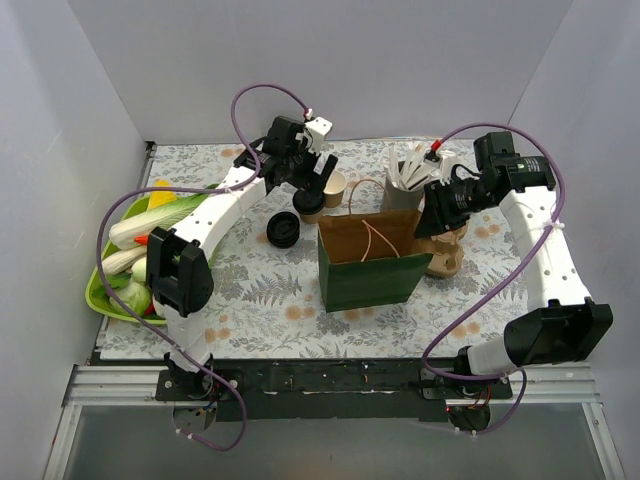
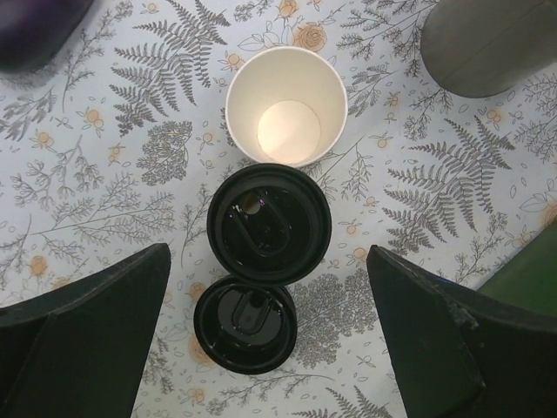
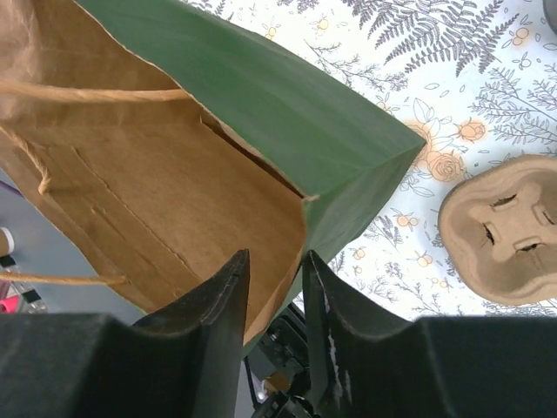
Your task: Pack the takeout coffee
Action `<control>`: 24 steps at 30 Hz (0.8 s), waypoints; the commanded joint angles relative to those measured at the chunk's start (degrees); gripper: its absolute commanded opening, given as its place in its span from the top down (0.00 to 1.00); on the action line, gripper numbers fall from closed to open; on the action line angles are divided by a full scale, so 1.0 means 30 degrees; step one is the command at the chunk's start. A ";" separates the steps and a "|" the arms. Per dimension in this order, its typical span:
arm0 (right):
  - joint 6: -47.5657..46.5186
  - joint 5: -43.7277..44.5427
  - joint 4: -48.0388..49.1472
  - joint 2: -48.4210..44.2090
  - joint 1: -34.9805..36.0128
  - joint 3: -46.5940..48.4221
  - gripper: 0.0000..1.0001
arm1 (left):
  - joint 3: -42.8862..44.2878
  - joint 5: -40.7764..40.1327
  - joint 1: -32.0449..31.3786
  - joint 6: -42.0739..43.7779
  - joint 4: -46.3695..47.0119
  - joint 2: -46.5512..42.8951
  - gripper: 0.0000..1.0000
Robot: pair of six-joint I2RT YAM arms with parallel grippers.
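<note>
The takeout coffee (image 2: 268, 224), lidded, is shown upright on the patterned table (image 1: 270, 300), at 11 o'clock of the green bag (image 1: 370, 280). In the left wrist view, the loose lids (image 2: 244, 324) are seen at its 6 o'clock and the unlidded cup (image 2: 286, 104) at its 12 o'clock. The left gripper (image 2: 268, 251) is held released above the coffee, with its fingers spread wide. The right gripper (image 3: 274, 287) is parted around the bag's rim at 2 o'clock. A pulp carrier (image 1: 447, 255) lies at the bag's 3 o'clock.

The takeout coffee (image 2: 268, 224) stands upright on the flowered table (image 2: 104, 174), its round, glossy black lid seated on top. It sits in a row, just beside a lidless cup (image 2: 285, 104) and a stack of black lids (image 2: 245, 324).
</note>
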 commanded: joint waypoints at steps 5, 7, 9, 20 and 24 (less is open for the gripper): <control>0.0169 0.0471 0.0233 -0.0225 -0.0219 0.0581 0.39 | 0.2973 -0.0621 0.0068 -0.1825 -0.1796 0.1979 0.10; 0.0169 0.0501 0.0262 -0.0196 -0.0219 0.0582 0.32 | 0.3062 -0.0621 0.0068 -0.2032 -0.1824 0.2125 0.10; 0.0140 0.0501 0.0291 -0.0254 -0.0220 0.0494 0.27 | 0.3296 -0.0622 0.0068 -0.2266 -0.2202 0.2388 0.09; -0.0065 0.0853 0.0438 0.0009 -0.0190 0.0874 0.23 | 0.3296 -0.0622 0.0478 -0.2501 -0.2644 0.3559 0.09; -0.0123 0.0824 0.0350 0.0155 -0.0219 0.1021 0.23 | 0.3326 -0.0563 0.0508 -0.2531 -0.2616 0.3738 0.09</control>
